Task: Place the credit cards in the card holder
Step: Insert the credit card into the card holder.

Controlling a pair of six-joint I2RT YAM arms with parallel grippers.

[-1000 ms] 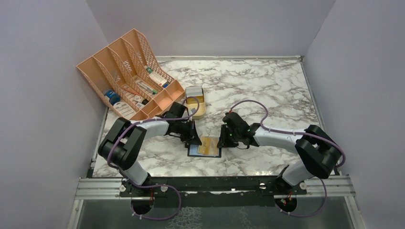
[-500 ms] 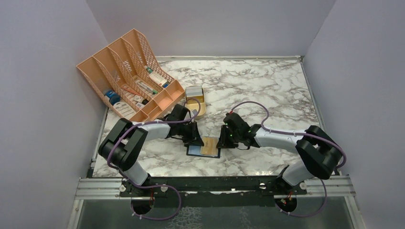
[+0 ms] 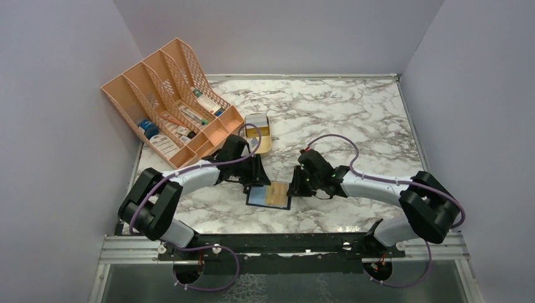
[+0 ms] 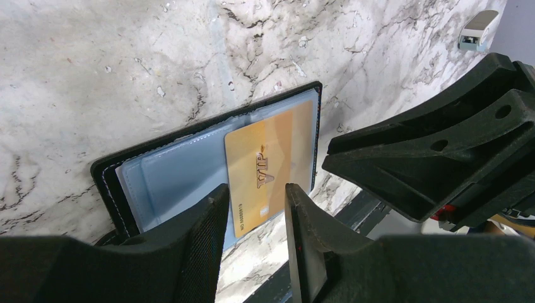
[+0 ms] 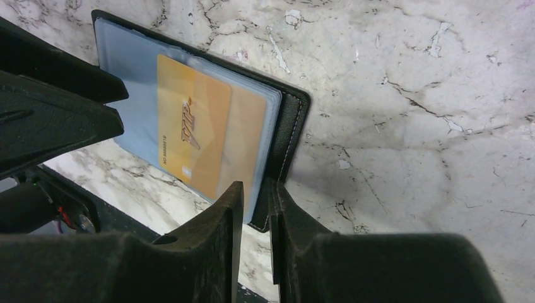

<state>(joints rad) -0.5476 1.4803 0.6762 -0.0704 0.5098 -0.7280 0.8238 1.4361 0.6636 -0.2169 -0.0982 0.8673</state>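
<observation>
On the marble table [image 3: 353,113] the black folding card holder [image 3: 257,198] is lying open, lengthwise left-right, right gripper [image 5: 254,188] part open at its edge, left gripper [image 4: 252,192] released.

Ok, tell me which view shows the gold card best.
Right wrist: the gold card lies whole and close, half inside the card holder. Left wrist: sharp, but the left gripper hides one corner. Top: a tiny gold patch.
</observation>
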